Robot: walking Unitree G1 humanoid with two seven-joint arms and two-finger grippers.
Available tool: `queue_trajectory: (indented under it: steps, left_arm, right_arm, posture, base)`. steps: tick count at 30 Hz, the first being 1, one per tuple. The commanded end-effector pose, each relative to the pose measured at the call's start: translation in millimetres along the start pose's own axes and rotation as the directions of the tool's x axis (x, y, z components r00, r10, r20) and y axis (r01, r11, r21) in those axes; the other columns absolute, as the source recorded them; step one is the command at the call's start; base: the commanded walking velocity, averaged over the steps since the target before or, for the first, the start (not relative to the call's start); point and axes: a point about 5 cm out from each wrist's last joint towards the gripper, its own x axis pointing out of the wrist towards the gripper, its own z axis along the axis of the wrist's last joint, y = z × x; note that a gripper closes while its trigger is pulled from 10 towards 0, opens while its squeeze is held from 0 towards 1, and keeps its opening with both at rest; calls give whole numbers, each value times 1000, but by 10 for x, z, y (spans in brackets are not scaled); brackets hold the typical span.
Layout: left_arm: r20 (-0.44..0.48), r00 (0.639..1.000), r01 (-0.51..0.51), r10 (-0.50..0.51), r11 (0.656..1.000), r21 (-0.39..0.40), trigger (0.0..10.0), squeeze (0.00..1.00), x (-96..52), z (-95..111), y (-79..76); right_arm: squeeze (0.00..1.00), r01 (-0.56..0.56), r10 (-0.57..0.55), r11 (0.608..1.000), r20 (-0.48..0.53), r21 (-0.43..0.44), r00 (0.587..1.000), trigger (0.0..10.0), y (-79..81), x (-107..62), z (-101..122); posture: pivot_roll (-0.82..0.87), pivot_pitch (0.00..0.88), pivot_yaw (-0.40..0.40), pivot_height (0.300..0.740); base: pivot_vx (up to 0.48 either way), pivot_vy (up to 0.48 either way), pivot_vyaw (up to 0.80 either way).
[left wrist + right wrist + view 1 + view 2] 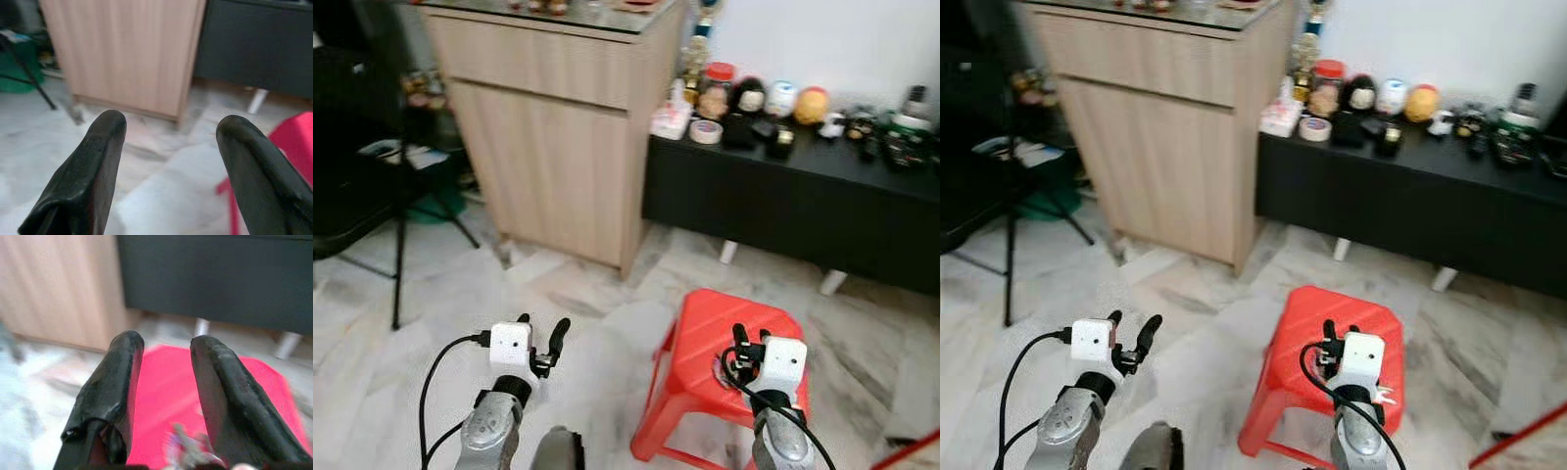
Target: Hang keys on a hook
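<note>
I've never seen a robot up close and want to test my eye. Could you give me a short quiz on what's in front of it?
1. True or false: the red plastic stool stands on the marble floor beneath the right gripper.
2. What lies on the stool near the right gripper's fingers? A) small bunch of keys B) a cup
3. The left gripper fingers are ____.

Key: 1 true; 2 A; 3 open.
</note>
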Motion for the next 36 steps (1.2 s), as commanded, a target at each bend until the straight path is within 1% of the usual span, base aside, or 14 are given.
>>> queue_trajectory:
  steps: [1, 13, 16, 18, 22, 24, 36]
  left_arm:
    - [-2, 1000, 11, -11, 1000, -20, 10000, 0, 8, -3, -52]
    - [2, 1000, 24, -24, 1000, -13, 10000, 0, 15, 13, -49]
    - [1, 1000, 26, -26, 1000, -12, 10000, 0, 16, 15, -46]
    - [0, 1000, 29, -29, 1000, -11, 10000, 0, 12, 11, -48]
    - [-5, 999, 34, -34, 999, -13, 10000, 0, 5, -2, -63]
    - [-6, 999, 35, -35, 999, -14, 10000, 0, 2, -6, -67]
    - [-3, 999, 34, -34, 999, -13, 10000, 0, 8, 5, -56]
  right_arm:
    - [0, 22, -22, 1000, -6, 1, 1000, 10000, -81, -16, -12]
    - [0, 46, -45, 999, -13, 28, 999, 10000, -92, -13, -28]
    - [0, 59, -58, 998, -19, 30, 998, 10000, -94, -12, -35]
    - [0, 93, -92, 995, -42, 27, 995, 10000, -122, -2, -56]
    - [0, 82, -81, 996, -25, 38, 996, 10000, -115, -10, -41]
    - [0, 78, -78, 997, -15, 18, 997, 10000, -114, -20, -33]
    - [0, 71, -70, 997, -12, 30, 997, 10000, -90, -16, -36]
  posture:
    - [-11, 15, -54, 648]
    - [-6, 8, -46, 648]
    - [-5, 2, -44, 648]
    - [-7, 0, -44, 648]
    - [-9, 0, -43, 648]
    - [-10, 0, -44, 648]
    - [-6, 0, -45, 648]
  base:
    - [0, 0, 0]
    - [0, 0, 0]
    - [245, 0, 0]
    - [247, 0, 0]
    - [248, 0, -572]
    - [247, 0, 0]
    - [248, 0, 0]
